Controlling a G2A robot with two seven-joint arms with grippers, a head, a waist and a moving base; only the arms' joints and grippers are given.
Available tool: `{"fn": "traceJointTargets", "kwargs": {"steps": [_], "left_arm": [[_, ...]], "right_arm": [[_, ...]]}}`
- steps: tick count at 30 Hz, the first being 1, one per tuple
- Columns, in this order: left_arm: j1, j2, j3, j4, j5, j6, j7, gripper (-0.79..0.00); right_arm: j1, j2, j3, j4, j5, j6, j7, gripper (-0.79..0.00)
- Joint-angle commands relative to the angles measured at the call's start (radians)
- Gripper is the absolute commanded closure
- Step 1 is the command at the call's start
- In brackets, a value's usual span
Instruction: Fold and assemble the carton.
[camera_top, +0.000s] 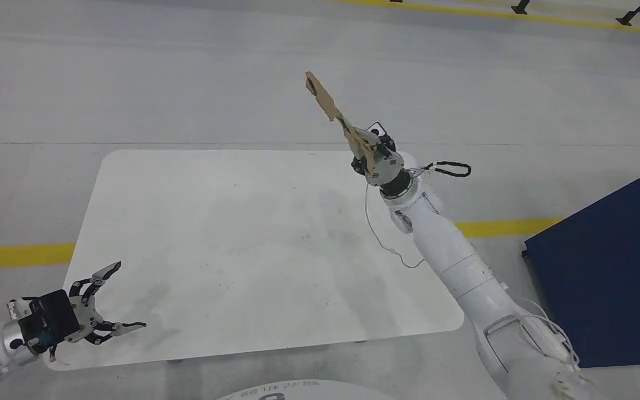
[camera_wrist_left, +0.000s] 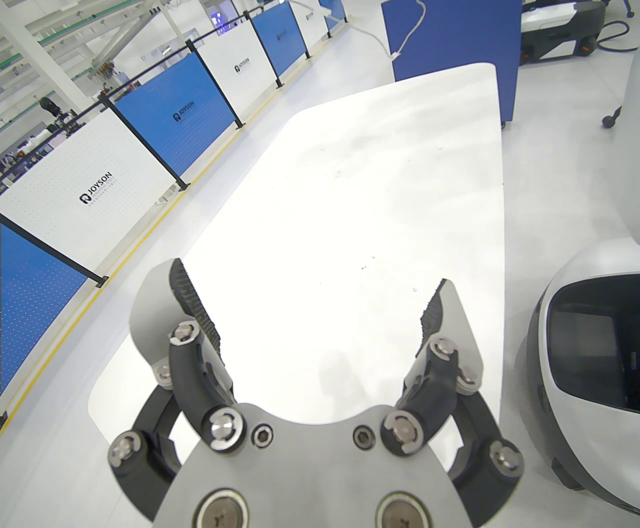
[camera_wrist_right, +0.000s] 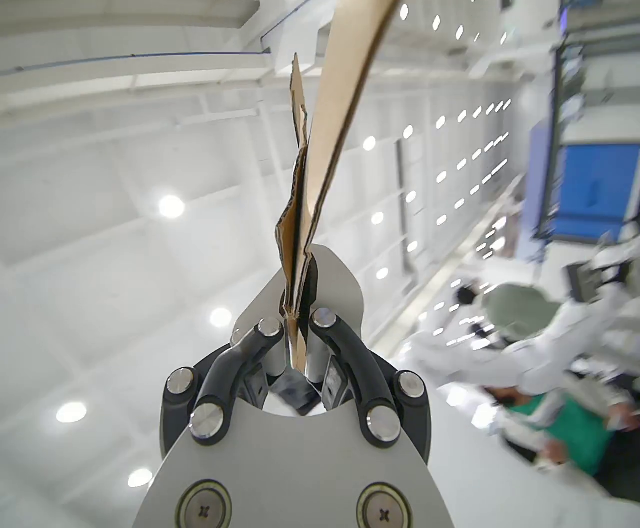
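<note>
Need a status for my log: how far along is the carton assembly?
Done: the carton is off the table. In hand: the right gripper clamps it aloft, collapsed, in its fingers. The left gripper is open and empty by the table's near corner. Left: all folding.

The carton (camera_wrist_right: 330, 150) was matt brown corrugated cardboard, ragged at its edge. The table (camera_top: 250, 260) was smooth, white, faintly scuffed. The left gripper (camera_wrist_left: 309, 280) had satin metal plates, black plastic links and ribbed pads (camera_wrist_left: 195, 305)

One flat carton (camera_top: 325, 100), one white table (camera_top: 250, 250), two pairs of fingers (camera_wrist_left: 192, 305) (camera_wrist_right: 337, 280), one blue panel (camera_top: 590, 270).
</note>
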Motion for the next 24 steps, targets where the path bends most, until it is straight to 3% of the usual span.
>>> {"fn": "traceJointTargets", "kwargs": {"steps": [1,3,10,14,19,24], "left_arm": [[0.000,0.000,0.000,0.000,0.000,0.000,0.000,-0.785],[0.000,0.000,0.000,0.000,0.000,0.000,0.000,-0.785],[0.000,0.000,0.000,0.000,0.000,0.000,0.000,-0.785],[0.000,0.000,0.000,0.000,0.000,0.000,0.000,-0.785],[0.000,0.000,0.000,0.000,0.000,0.000,0.000,-0.785],[0.000,0.000,0.000,0.000,0.000,0.000,0.000,-0.785]], "right_arm": [[0.024,-0.009,-0.011,0.037,0.109,0.222,0.051,0.000],[0.049,-0.019,-0.028,0.073,0.183,0.383,0.089,0.000],[0.078,-0.039,-0.053,0.002,0.524,0.610,-0.138,0.000],[0.069,-0.050,-0.028,0.005,0.604,0.695,-0.223,0.000],[0.059,-0.071,0.015,0.015,0.597,0.730,-0.258,0.000],[0.053,-0.079,0.058,0.022,0.328,0.601,-0.130,0.000]]}}
